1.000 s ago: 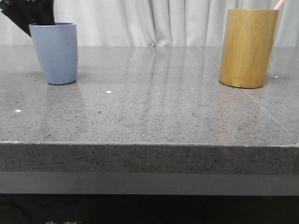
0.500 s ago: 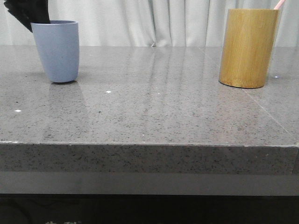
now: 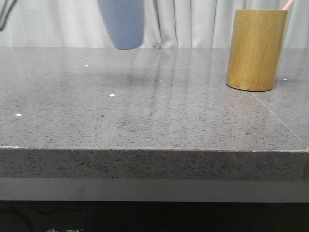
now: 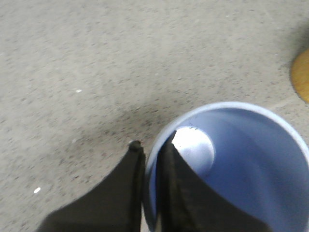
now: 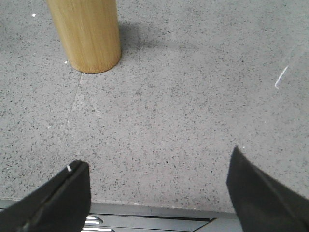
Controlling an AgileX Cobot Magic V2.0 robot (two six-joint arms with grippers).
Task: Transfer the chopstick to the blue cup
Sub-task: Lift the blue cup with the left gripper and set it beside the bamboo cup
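The blue cup (image 3: 122, 24) hangs in the air above the table at upper centre-left in the front view, blurred, its top cut off by the frame. In the left wrist view my left gripper (image 4: 152, 147) is shut on the blue cup (image 4: 241, 159), one finger outside the rim and one inside; the cup looks empty. A pale pink chopstick tip (image 3: 288, 4) rises from the bamboo cylinder (image 3: 256, 50) at the right. My right gripper (image 5: 157, 169) is open and empty over the table's front edge, apart from the bamboo cylinder (image 5: 87, 34).
The grey speckled table (image 3: 154, 111) has its front edge near the camera. A white curtain (image 3: 193, 24) hangs behind. The bamboo cylinder's edge (image 4: 301, 75) shows in the left wrist view. A seam line crosses the tabletop near the cylinder.
The blue cup has been lifted off the table at the left and carried up and to the right. The bamboo cylinder and chopstick have not moved.
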